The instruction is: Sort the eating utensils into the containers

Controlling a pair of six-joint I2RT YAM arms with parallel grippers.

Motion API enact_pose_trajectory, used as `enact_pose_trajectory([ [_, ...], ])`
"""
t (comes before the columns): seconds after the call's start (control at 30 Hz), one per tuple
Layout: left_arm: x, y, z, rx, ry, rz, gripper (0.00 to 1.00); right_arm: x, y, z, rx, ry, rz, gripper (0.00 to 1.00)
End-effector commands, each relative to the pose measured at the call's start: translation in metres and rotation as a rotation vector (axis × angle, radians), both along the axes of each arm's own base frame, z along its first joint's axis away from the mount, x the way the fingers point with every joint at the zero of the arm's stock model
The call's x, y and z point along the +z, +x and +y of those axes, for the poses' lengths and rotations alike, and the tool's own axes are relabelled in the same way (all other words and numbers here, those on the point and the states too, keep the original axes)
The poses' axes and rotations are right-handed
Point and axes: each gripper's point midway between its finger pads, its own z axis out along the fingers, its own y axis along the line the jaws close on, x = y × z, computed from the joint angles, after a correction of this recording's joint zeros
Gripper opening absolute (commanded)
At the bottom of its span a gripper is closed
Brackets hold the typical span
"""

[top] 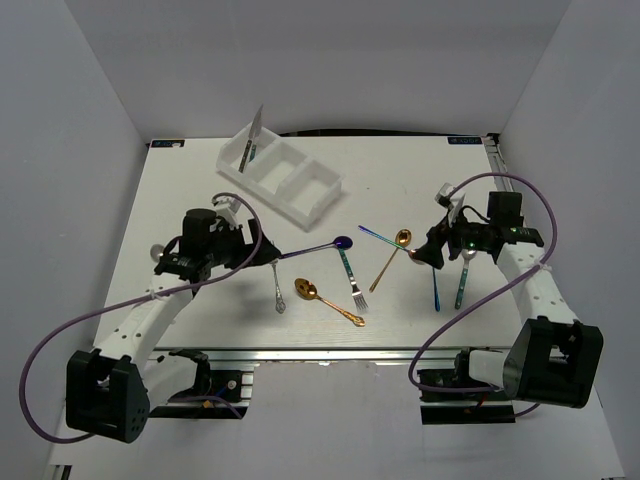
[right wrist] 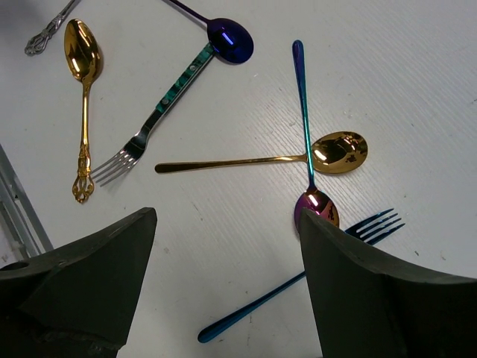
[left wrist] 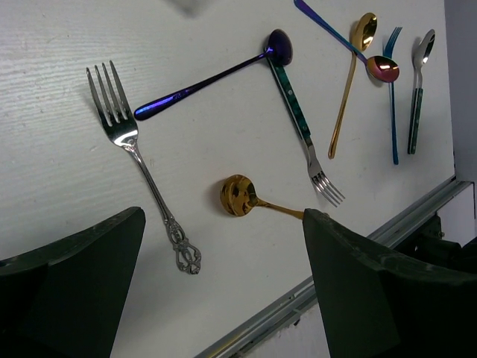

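One knife (top: 254, 136) is stowed in the tray (top: 312, 187) at eleven o'clock, the other utensils (top: 304, 289) are left strewn mid-table, and the left gripper (left wrist: 223, 216) and right gripper (right wrist: 227, 215) are held spread, empty.

The left arm (top: 150, 316) and the right arm (top: 530, 285) are showing white links (top: 492, 366) between black, boxy joint housings (top: 105, 395). A purple cable (top: 60, 331) is looping along each one. A green light (top: 470, 241) is glowing at the right wrist. The fingers (left wrist: 71, 283) are looking dark, matte and wedge-shaped in both wrist views.
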Motion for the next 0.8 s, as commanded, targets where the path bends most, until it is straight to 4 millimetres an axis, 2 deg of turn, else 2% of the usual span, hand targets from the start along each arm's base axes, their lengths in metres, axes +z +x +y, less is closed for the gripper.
enact_pose_trajectory([
  [0.0,-0.011,-0.013,-0.002,0.009,-0.007,0.073,0.98,0.004,-0.008,0.004,0.037,0.013,-0.028,0.83],
  [0.23,-0.043,-0.015,-0.013,0.002,0.104,0.146,0.98,0.006,-0.009,0.005,0.039,0.020,-0.033,0.85],
  [0.33,-0.051,-0.008,-0.009,0.060,0.159,0.156,0.98,0.008,-0.008,0.003,0.027,0.021,-0.046,0.86],
  [0.5,-0.055,0.004,0.000,0.150,0.228,0.147,0.98,0.009,-0.006,-0.001,0.009,0.019,-0.053,0.86],
  [0.77,-0.061,0.019,-0.001,0.200,0.301,0.143,0.98,0.008,-0.003,-0.006,-0.012,0.019,-0.050,0.86],
])
